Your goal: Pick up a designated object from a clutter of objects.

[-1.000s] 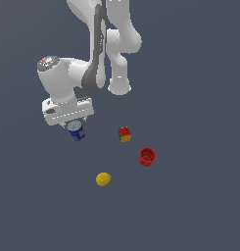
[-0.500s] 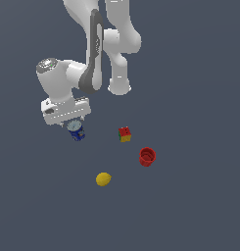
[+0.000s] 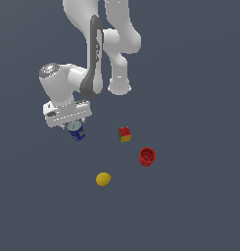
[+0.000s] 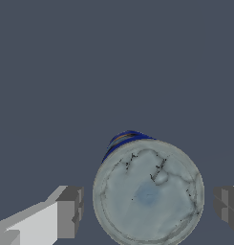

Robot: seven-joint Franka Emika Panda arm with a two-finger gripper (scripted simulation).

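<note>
The blue can with its silvery-grey lid stands upright on the grey floor at the exterior view's left. In the wrist view its lid fills the space between my fingers. My gripper hangs straight above the can and is open. In the wrist view the gripper straddles the can, with one finger on each side and a small gap to the can's rim. The rest of the clutter lies apart from it: a red-yellow-green cube, a red cup and a yellow lemon.
The arm's white base column stands behind the cube. The floor is flat dark grey with no edge in view.
The hand has come down a little over the blue can. The can and the other objects have not moved.
</note>
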